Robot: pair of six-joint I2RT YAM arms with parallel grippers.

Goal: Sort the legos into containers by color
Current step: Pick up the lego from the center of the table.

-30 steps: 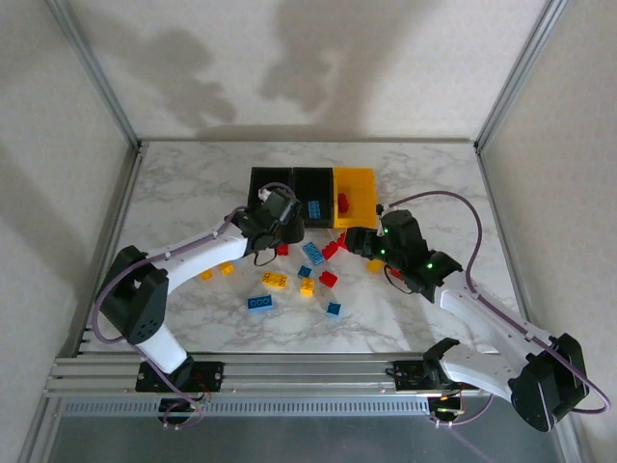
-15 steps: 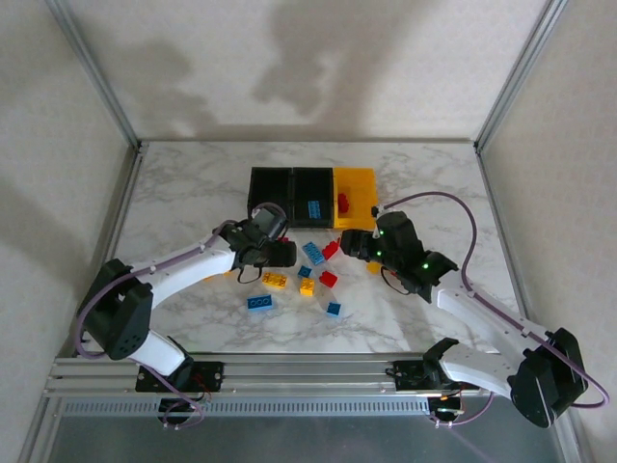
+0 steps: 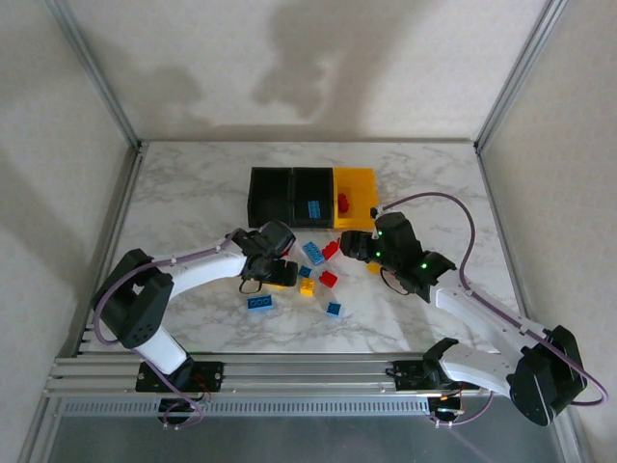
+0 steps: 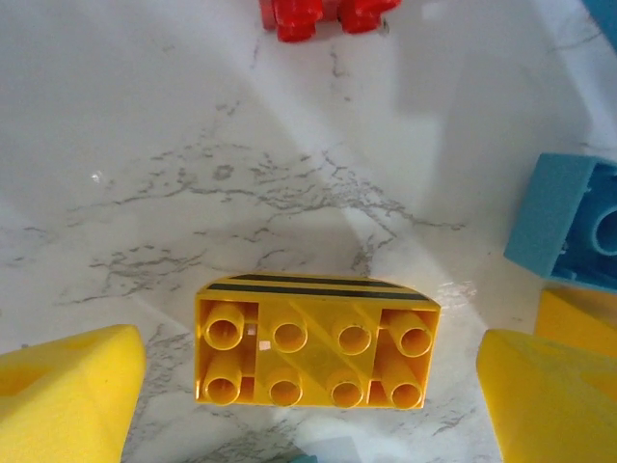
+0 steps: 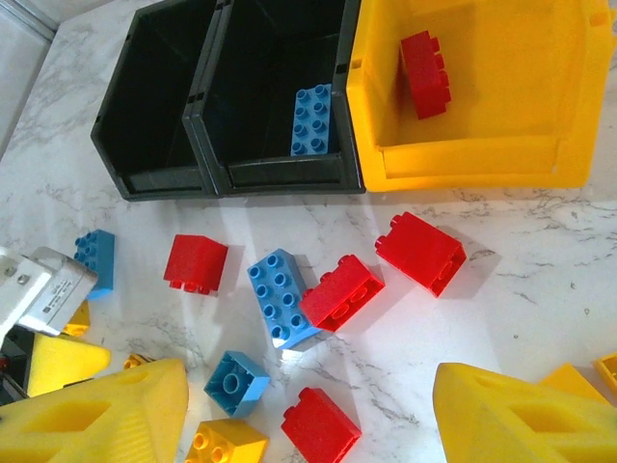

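My left gripper (image 4: 313,405) is open low over the table. A yellow-orange lego (image 4: 316,342) with black stripes lies stud side up between its fingertips (image 4: 67,386), clear of both. In the top view this gripper (image 3: 280,270) is in front of the containers (image 3: 311,172). My right gripper (image 5: 308,424) is open above loose legos, a red one (image 5: 322,424) below the gap. The middle black bin (image 5: 280,58) holds a blue brick (image 5: 311,121). The yellow-orange bin (image 5: 482,159) holds a red brick (image 5: 425,72). The left black bin (image 5: 154,106) looks empty.
Loose on the marble are a blue 2x4 (image 5: 280,294), red bricks (image 5: 340,292) (image 5: 420,252) (image 5: 196,261), a small blue one (image 5: 235,383) and a yellow one (image 5: 227,444). Further blue bricks (image 3: 258,302) (image 3: 334,309) lie nearer the bases.
My left gripper has come back from the bins toward the near side and lowered over the striped yellow-orange lego. The right gripper has shifted slightly left.
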